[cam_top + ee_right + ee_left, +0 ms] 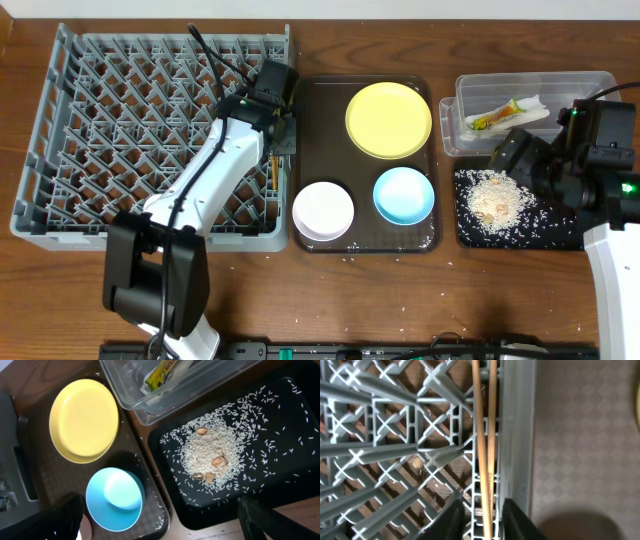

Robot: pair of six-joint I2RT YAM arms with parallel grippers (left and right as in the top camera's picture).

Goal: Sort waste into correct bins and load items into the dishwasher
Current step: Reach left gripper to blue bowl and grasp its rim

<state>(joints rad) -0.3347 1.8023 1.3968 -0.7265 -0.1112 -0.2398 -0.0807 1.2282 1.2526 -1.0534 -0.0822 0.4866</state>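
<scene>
Wooden chopsticks [485, 450]: lying side by side along the right wall of the rack [60, 150], passing between the left fingers.
Left gripper [484, 520]: fingers sitting narrow, flanking the sticks with a sliver of gap on each side; not pinching, by the look of it.
Right gripper [160, 520]: fingers spreading wide, carrying nothing, hanging over the black tray [300, 405].
Rice [215, 450]: heaping in the black tray, with strays lying on the brown tray [315, 100] and the table.
Tub [130, 395]: holding the wrapper [160, 372] and the paper [530, 105].
Dishes: plate [84, 417], blue bowl [115, 497] and white bowl [323, 210] sitting on the brown tray; the cup is not showing.
Risk, sticks: a finger brushing one on the way up could be dragging it over the wall, or tipping it through the lattice.
Risk, dishes: smooth rims could be slipping from a two-finger pinch, and stray grains could be riding into the rack.
Risk, arms: both reaching for the brown tray at once could mean crowding.
</scene>
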